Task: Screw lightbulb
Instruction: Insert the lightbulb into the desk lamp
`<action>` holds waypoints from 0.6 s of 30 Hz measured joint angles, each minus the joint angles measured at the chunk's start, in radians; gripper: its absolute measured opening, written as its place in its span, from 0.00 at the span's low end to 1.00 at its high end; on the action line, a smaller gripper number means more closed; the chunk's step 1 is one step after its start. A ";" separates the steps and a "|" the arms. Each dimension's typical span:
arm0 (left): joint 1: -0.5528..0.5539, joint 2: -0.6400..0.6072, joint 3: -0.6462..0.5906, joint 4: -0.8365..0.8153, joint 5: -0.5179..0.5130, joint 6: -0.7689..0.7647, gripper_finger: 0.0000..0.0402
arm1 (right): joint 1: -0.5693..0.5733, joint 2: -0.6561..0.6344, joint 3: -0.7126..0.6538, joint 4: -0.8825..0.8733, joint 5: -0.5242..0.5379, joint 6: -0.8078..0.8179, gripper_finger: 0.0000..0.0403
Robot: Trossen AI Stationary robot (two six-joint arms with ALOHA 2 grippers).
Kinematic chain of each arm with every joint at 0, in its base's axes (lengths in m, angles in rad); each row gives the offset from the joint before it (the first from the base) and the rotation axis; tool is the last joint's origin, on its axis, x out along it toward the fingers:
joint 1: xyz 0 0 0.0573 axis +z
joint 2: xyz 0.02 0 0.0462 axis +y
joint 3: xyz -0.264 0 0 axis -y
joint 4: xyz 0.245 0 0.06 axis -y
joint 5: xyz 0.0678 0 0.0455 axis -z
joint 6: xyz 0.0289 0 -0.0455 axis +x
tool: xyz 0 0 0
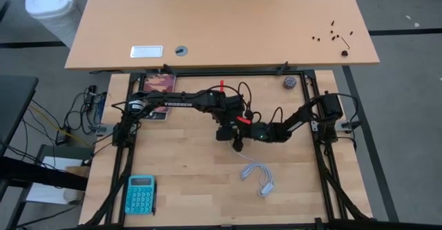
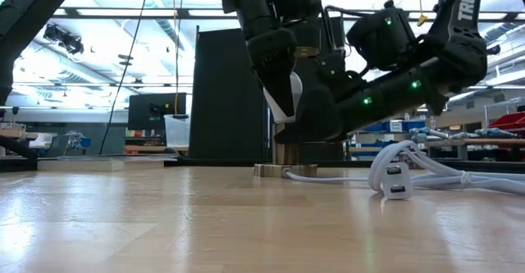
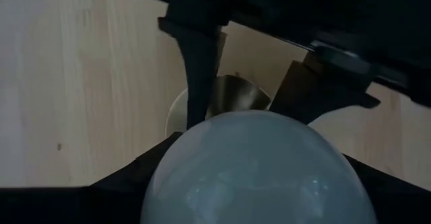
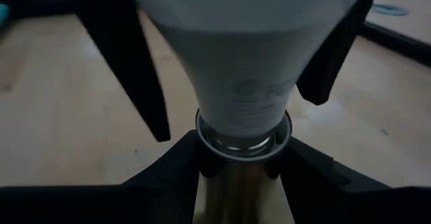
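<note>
Centrally, lightbulb (image 4: 246, 83): upright, screw base seated in the socket (image 4: 242, 140) near the table's (image 1: 193, 188) middle.
Left hand (image 3: 262, 109): fingers clamped on the bulb's white globe from above.
Right hand (image 4: 236, 163): fingers closed around the socket's brass neck.
White cord (image 1: 259, 177): lying toward the near edge.

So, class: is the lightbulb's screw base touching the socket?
Touching. In the right wrist view the lightbulb sits with its base inside the socket rim, no gap visible.

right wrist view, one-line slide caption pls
Lightbulb seated base-down in the brass socket, right fingers clamped on the socket, left fingers around the bulb.
</note>
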 joint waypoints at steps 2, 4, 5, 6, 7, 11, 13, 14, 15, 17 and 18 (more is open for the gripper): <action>0.000 0.000 -0.001 0.000 0.001 -0.001 0.65 | 0.027 0.001 0.022 -0.031 0.068 -0.014 0.44; 0.000 0.000 -0.001 0.004 0.012 -0.008 0.65 | 0.044 0.002 0.035 -0.040 0.097 -0.049 0.45; -0.001 0.000 -0.001 0.005 0.013 -0.008 0.65 | 0.047 0.002 0.038 -0.045 0.097 -0.051 0.46; -0.001 0.000 -0.001 0.006 0.012 -0.008 0.65 | 0.050 0.003 0.038 -0.046 0.096 -0.037 0.47; -0.001 0.000 -0.001 0.009 0.014 -0.009 0.65 | 0.053 0.003 0.038 -0.051 0.095 -0.013 0.48; -0.002 0.000 0.000 0.019 0.018 -0.015 0.65 | 0.054 -0.009 0.012 -0.037 0.031 0.092 0.57; -0.002 0.000 0.000 0.020 0.022 -0.021 0.65 | 0.054 -0.019 -0.004 -0.028 -0.002 0.122 0.63; -0.002 0.000 0.000 0.022 0.026 -0.021 0.65 | 0.054 -0.027 -0.013 -0.025 -0.018 0.127 0.66; -0.002 0.001 0.000 0.023 0.026 -0.021 0.65 | 0.054 -0.033 -0.019 -0.023 -0.031 0.127 0.70; -0.002 0.001 0.000 0.023 0.026 -0.021 0.65 | 0.054 -0.045 -0.033 -0.022 -0.049 0.127 0.76; -0.002 0.001 0.000 0.023 0.026 -0.021 0.65 | 0.054 -0.053 -0.041 -0.022 -0.057 0.127 0.79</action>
